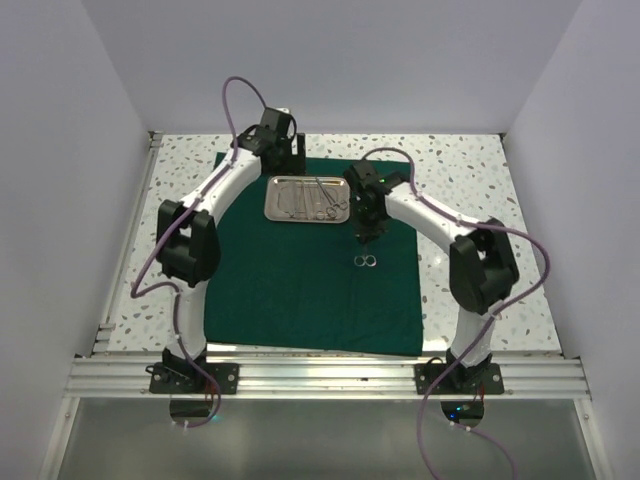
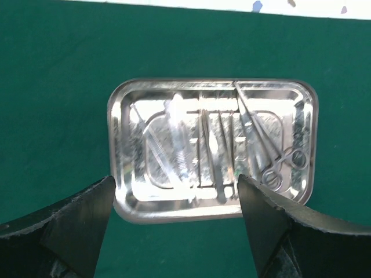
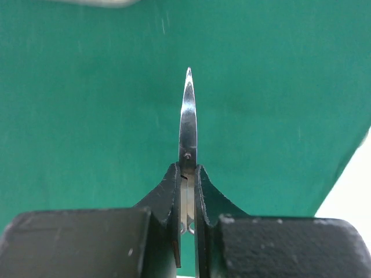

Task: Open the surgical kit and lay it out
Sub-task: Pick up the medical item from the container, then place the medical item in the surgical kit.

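Observation:
The dark green drape [image 1: 300, 290] lies spread flat on the table. The steel tray [image 1: 307, 198] sits on its far part and holds several silver instruments, among them ring-handled forceps [image 2: 272, 156]. My left gripper [image 2: 174, 200] is open and empty, hovering just off the tray's [image 2: 211, 147] edge. My right gripper [image 1: 366, 237] is shut on a pair of silver scissors [image 3: 188, 119], held over the drape right of centre. The blades point away from the wrist camera; the ring handles [image 1: 365, 262] hang toward the near side.
The speckled white tabletop [image 1: 470, 180] surrounds the drape. White walls enclose the left, right and far sides. An aluminium rail [image 1: 320, 375] runs along the near edge by the arm bases. The drape's edge shows at the right of the right wrist view [image 3: 348, 168].

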Controlling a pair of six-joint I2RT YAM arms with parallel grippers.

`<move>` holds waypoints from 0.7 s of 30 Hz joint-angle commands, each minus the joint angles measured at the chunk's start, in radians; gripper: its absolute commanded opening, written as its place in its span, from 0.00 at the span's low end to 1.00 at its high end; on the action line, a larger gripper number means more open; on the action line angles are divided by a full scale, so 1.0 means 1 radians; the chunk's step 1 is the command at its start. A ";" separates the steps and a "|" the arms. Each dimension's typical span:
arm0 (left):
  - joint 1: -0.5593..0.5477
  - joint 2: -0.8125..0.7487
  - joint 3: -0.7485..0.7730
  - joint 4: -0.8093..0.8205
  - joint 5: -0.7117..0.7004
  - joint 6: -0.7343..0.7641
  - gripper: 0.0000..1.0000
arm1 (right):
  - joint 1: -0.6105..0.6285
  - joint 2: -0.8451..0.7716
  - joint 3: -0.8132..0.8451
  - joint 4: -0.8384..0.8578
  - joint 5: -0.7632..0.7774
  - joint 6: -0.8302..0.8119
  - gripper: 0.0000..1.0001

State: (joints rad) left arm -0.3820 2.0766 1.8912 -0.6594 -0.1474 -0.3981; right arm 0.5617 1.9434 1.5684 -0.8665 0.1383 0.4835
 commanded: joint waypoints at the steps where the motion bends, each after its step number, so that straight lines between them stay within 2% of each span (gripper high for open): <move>1: -0.027 0.089 0.141 -0.017 0.023 0.004 0.90 | -0.002 -0.170 -0.125 -0.042 -0.074 0.079 0.00; 5: -0.050 0.184 0.245 -0.035 0.035 -0.021 0.90 | 0.010 -0.267 -0.327 0.001 -0.120 0.121 0.00; 8: -0.069 0.241 0.289 -0.040 0.045 -0.062 0.89 | 0.017 -0.293 -0.398 0.014 -0.135 0.122 0.00; 9: -0.075 0.263 0.296 -0.039 0.045 -0.070 0.89 | 0.017 -0.293 -0.407 0.017 -0.135 0.118 0.03; 10: -0.086 0.272 0.307 -0.039 0.043 -0.074 0.89 | 0.017 -0.294 -0.412 0.008 -0.131 0.112 0.24; 11: -0.090 0.283 0.313 -0.037 0.045 -0.085 0.89 | 0.017 -0.293 -0.410 0.001 -0.125 0.113 0.63; 12: -0.096 0.301 0.330 -0.039 0.045 -0.091 0.89 | 0.018 -0.294 -0.410 -0.006 -0.115 0.113 0.75; 14: -0.112 0.324 0.350 -0.040 0.040 -0.107 0.89 | 0.017 -0.314 -0.401 -0.032 -0.083 0.118 0.85; 15: -0.115 0.330 0.358 -0.040 0.040 -0.111 0.89 | 0.018 -0.322 -0.401 -0.038 -0.074 0.122 0.87; 21: -0.143 0.378 0.400 -0.028 0.031 -0.151 0.85 | 0.015 -0.389 -0.392 -0.092 -0.014 0.106 0.89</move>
State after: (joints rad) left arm -0.5148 2.4386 2.2230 -0.6975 -0.1116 -0.5060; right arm 0.5770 1.6234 1.1481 -0.9115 0.0719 0.5907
